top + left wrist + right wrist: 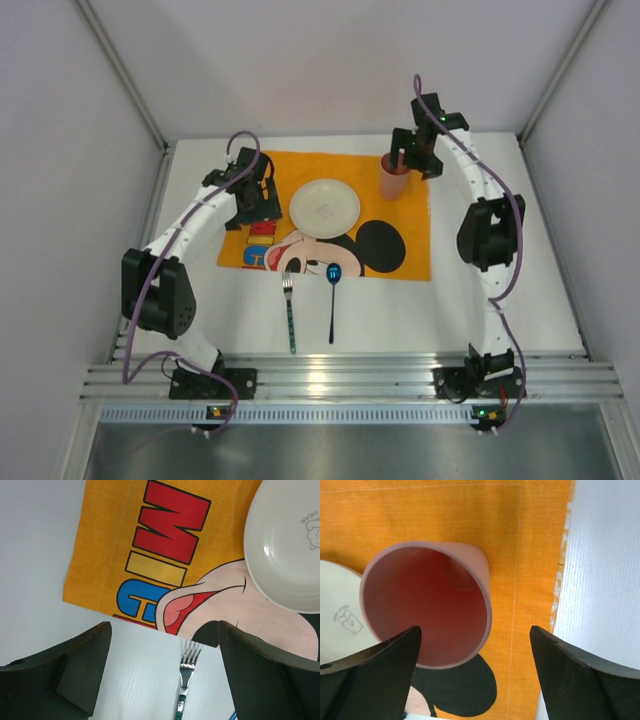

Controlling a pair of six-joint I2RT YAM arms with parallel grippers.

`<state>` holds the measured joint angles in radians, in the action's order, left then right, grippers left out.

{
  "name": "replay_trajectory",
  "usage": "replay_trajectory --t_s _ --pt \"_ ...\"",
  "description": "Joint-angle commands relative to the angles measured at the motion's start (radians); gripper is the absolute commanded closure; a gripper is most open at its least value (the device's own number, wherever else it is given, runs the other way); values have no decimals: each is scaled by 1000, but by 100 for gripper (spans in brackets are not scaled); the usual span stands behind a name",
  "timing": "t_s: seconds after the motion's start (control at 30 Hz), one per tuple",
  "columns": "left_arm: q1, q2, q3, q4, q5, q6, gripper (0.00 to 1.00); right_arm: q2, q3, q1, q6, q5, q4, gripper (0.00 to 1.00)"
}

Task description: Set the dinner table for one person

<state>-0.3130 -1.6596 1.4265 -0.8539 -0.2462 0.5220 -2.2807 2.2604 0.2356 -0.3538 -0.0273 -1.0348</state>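
Plain pale grey walls [330, 60]

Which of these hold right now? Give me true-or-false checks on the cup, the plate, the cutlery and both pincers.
1. The pink cup stands upright on the orange placemat. True.
2. The white plate sits on the placemat. True.
3. The fork lies on the plate. False: it lies on the bare table, just off the placemat's near edge, beside the spoon.
4. The right pincer is shut on the cup. False: its jaws stand open above the cup.
5. The left pincer holds the spoon. False: it is open and empty.
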Motion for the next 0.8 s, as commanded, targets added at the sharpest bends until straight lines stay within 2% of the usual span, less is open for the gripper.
replay_trajectory --t_s 0.0,0.17,0.27,0.4,0.57,0.67,0.77 --pt "3 31 -14 -8 13 13 8 136 59 11 -5 23 45 9" --pt "2 29 -14 -7 16 9 8 305 13 56 -2 -37 19 5" --pt "2 27 -6 -8 8 6 8 469 -218 129 -5 -59 42 5" --pt "2 34 -4 -8 -4 1 8 665 -494 299 -8 -88 93 4" --pt "5 53 -26 -13 -21 -4 8 708 -844 405 -92 58 171 5" --pt "21 98 -61 -10 -4 13 7 669 -994 421 -149 194 302 11" --pt "40 154 -116 -4 15 30 7 597 -1036 450 -162 228 373 17"
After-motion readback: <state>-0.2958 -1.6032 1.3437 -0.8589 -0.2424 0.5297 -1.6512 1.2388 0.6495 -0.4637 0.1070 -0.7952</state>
